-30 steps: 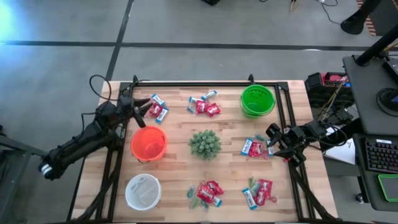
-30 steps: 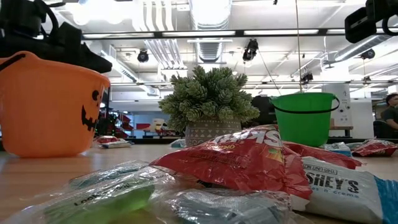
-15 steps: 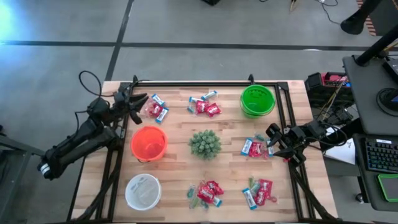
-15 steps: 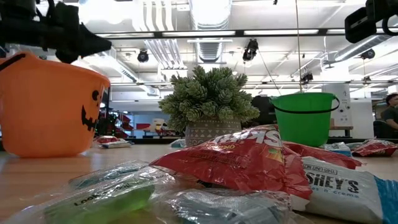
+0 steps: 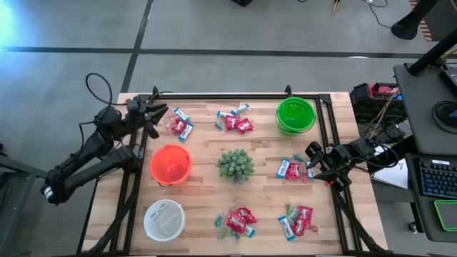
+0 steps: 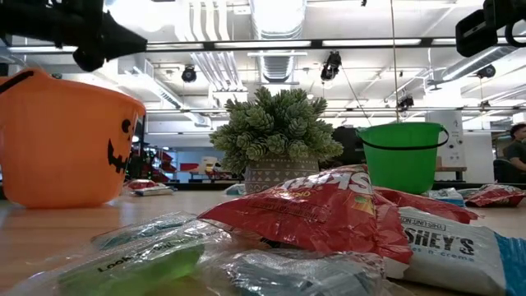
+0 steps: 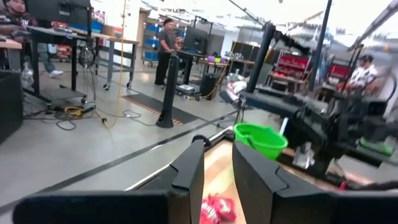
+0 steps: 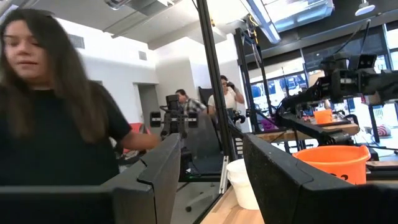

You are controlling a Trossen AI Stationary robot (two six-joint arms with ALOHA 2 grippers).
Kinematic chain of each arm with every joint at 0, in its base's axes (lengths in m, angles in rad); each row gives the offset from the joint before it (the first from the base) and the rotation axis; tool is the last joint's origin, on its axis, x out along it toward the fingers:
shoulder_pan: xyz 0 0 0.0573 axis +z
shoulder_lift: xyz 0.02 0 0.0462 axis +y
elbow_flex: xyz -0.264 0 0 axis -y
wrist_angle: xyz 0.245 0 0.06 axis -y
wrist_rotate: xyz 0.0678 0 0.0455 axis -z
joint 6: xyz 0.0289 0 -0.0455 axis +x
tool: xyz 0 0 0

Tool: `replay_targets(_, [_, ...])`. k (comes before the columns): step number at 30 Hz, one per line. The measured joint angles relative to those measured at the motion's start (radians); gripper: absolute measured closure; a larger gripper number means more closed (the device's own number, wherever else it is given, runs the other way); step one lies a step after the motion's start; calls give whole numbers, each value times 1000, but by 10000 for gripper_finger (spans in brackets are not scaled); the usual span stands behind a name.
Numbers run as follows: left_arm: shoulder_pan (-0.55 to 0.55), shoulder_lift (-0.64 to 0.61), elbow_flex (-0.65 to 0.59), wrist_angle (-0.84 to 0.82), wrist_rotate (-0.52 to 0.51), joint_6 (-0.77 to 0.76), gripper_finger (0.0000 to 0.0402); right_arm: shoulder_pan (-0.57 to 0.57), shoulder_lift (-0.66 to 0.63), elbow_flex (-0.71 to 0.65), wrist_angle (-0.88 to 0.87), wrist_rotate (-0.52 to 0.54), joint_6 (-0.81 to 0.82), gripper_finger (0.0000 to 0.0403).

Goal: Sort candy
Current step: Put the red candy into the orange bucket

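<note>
Candy sits in small mixed piles all over the table (image 5: pixel 200 153), which looks like the setup for sorting: one pile at the far left (image 5: pixel 178 125), one far centre (image 5: pixel 234 121), one at the right (image 5: pixel 293 168), and two near ones (image 5: pixel 237 220) (image 5: pixel 298 220). Each mixes red packets with blue-and-white bars and a few tiny green bits. Nothing seems sorted yet, as far as I can judge.

Three containers are spread out, probably one per candy type: an orange pumpkin bucket (image 5: pixel 171 163) at left, a green bucket (image 5: pixel 295 114) at far right, and a white bowl (image 5: pixel 163 218) at near left. A little spiky plant (image 5: pixel 235 165) sits dead centre, likely just a distractor.

The left end effector (image 5: pixel 158 114) hovers at the far left corner, just beside the far-left pile, raised off the table. Its fingers (image 7: pixel 189 174) stand a narrow gap apart with nothing between them, and it's rising, pointed level.

The right end effector (image 5: pixel 310 155) waits by the right edge next to the right pile, fingers (image 8: pixel 158 168) parted and empty.
</note>
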Motion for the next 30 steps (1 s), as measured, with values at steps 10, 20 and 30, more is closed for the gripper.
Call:
replay_targets(10, [0, 74, 113, 0, 0, -144, 336, 0, 0, 0, 0, 0, -16, 236])
replay_targets(20, [0, 127, 134, -8, 0, -228, 336, 0, 0, 0, 49, 1, -39, 236])
replay_targets(30, [0, 129, 140, -9, 0, -247, 336, 0, 0, 0, 84, 151, 25, 236])
